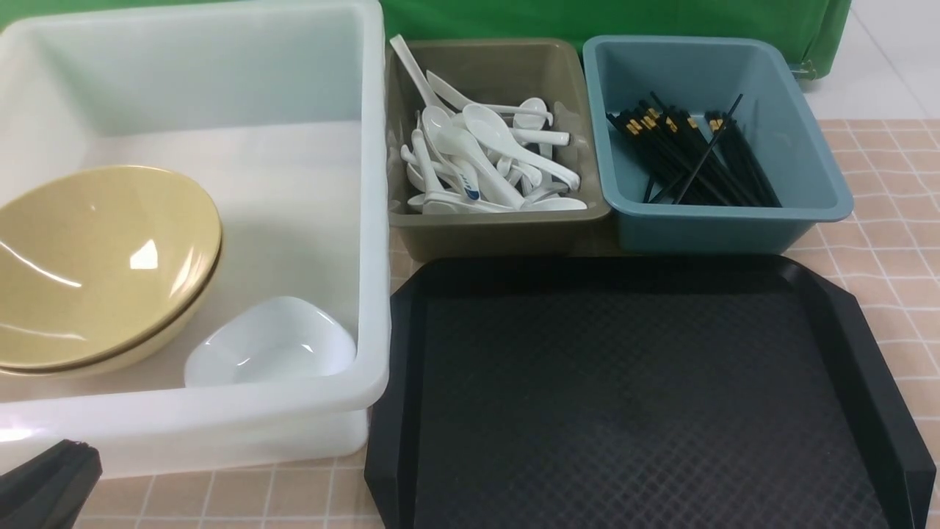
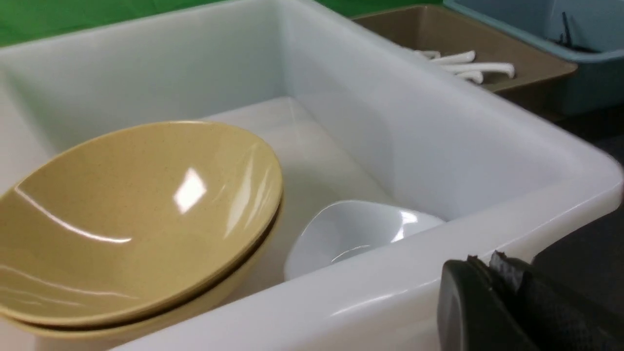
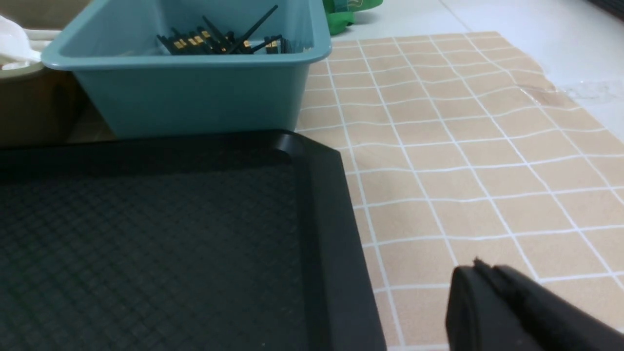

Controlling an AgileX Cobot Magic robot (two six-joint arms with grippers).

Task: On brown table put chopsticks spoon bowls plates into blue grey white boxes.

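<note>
The white box holds two stacked tan bowls and a small white dish. The grey box holds several white spoons. The blue box holds several black chopsticks. My left gripper is shut and empty, low in front of the white box's near wall; it shows in the left wrist view. My right gripper is shut and empty over the tablecloth beside the tray; it is out of the front view.
A black tray lies empty in front of the grey and blue boxes. The tan checked tablecloth covers the table to the right. A green backdrop hangs behind the boxes.
</note>
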